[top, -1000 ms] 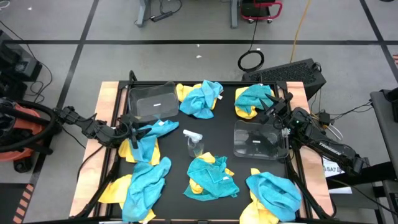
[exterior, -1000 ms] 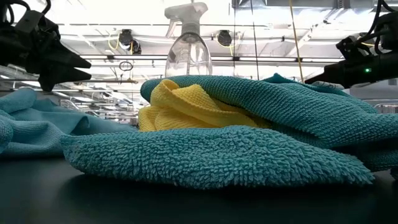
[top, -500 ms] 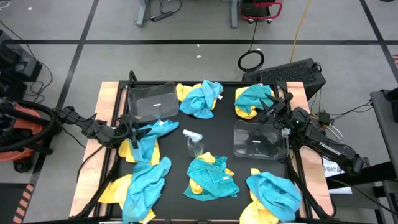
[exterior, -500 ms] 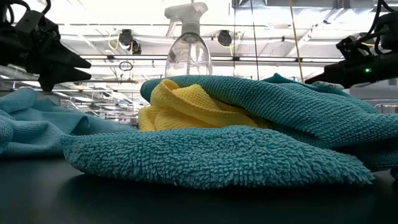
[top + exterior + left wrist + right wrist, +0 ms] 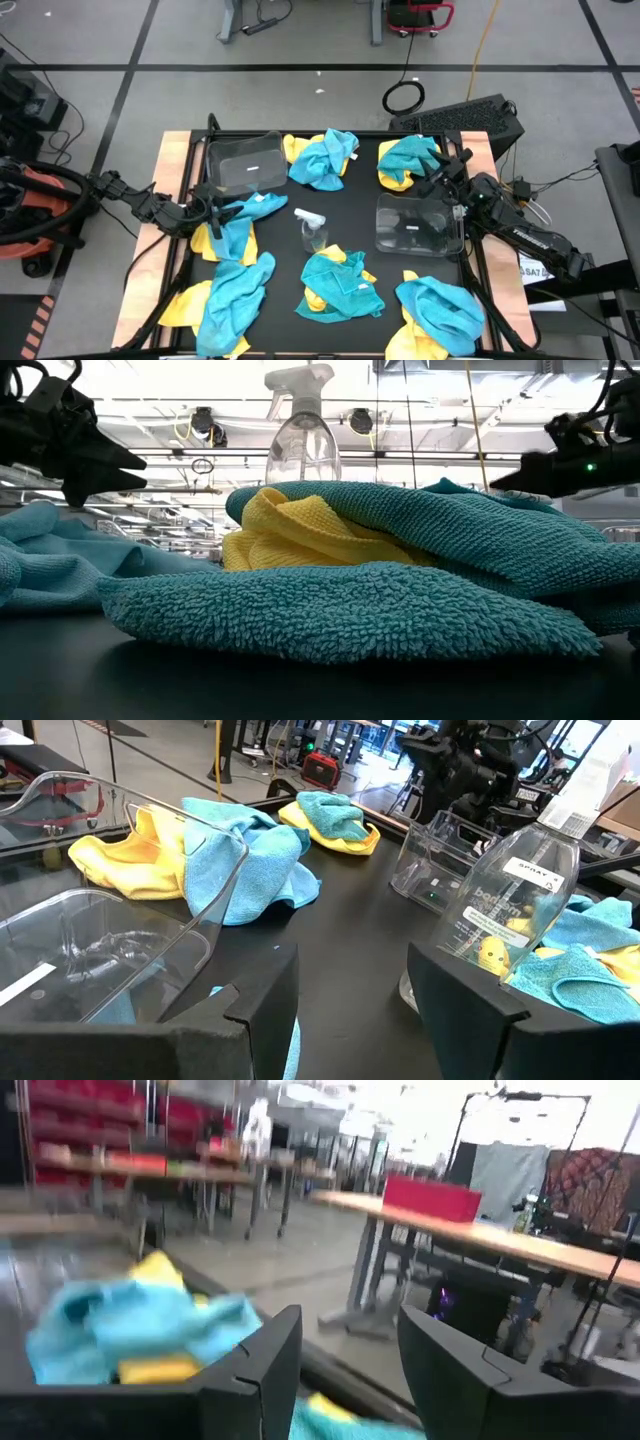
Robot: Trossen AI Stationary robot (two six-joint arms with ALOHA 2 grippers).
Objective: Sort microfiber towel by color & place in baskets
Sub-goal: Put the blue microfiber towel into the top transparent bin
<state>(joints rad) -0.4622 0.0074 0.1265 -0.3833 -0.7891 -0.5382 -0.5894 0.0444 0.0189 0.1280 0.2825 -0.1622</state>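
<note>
Several heaps of turquoise and yellow microfiber towels lie on the black table: far centre (image 5: 323, 157), far right (image 5: 407, 160), left (image 5: 232, 235), near left (image 5: 225, 295), near centre (image 5: 342, 283) and near right (image 5: 440, 310). One clear basket (image 5: 243, 163) stands far left, the other (image 5: 418, 222) at the right. My left gripper (image 5: 222, 207) hovers open at the left edge, between the far-left basket and the left heap. My right gripper (image 5: 432, 175) hovers open at the right edge, between the far-right heap and the right basket. Neither has anything between its fingers.
A clear spray bottle (image 5: 312, 228) stands upright mid-table between the heaps. Bare black table shows around it and between the baskets. Wooden boards run along the table's left and right sides. In the low view the near-centre heap (image 5: 380, 580) fills the foreground.
My right gripper has tipped up a little and rolled about its own axis, staying in the same place above the table's right side. Its fingers stay as wide apart as before. No towel has moved.
</note>
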